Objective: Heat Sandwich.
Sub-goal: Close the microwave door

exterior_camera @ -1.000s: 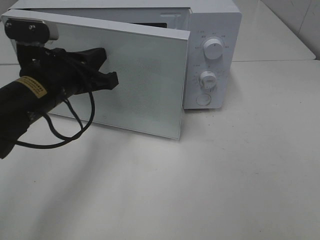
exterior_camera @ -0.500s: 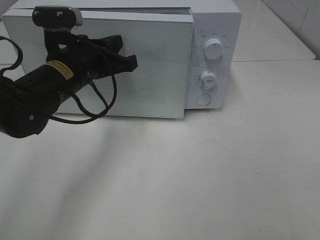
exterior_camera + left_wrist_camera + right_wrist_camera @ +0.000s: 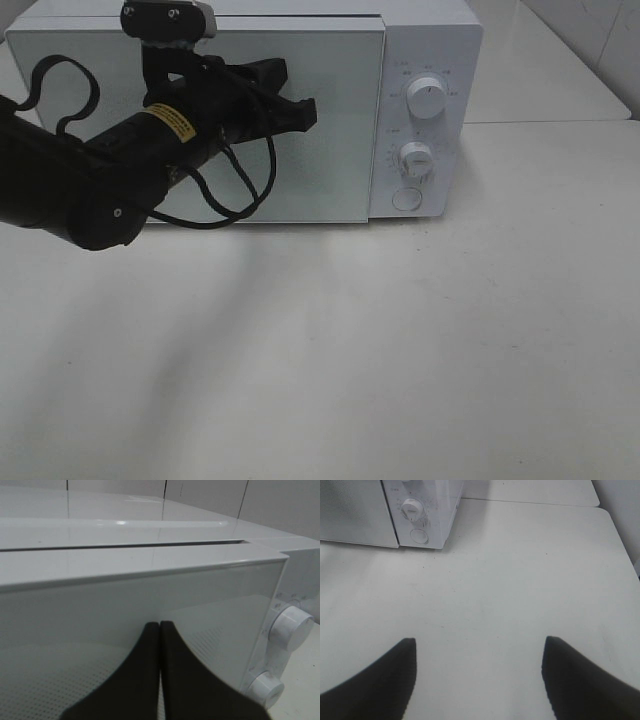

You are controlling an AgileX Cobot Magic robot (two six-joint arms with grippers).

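White matt table in soft, diffuse light, with faint grey shadows across its left part in the high view, joined at the rear along a straight seam to a second white table, with a pale tiled wall beyond the far right corner.

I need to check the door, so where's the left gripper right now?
In the exterior high view, the left gripper, jaws shut, is at the upper middle of the nearly closed microwave door, left of the upper knob.
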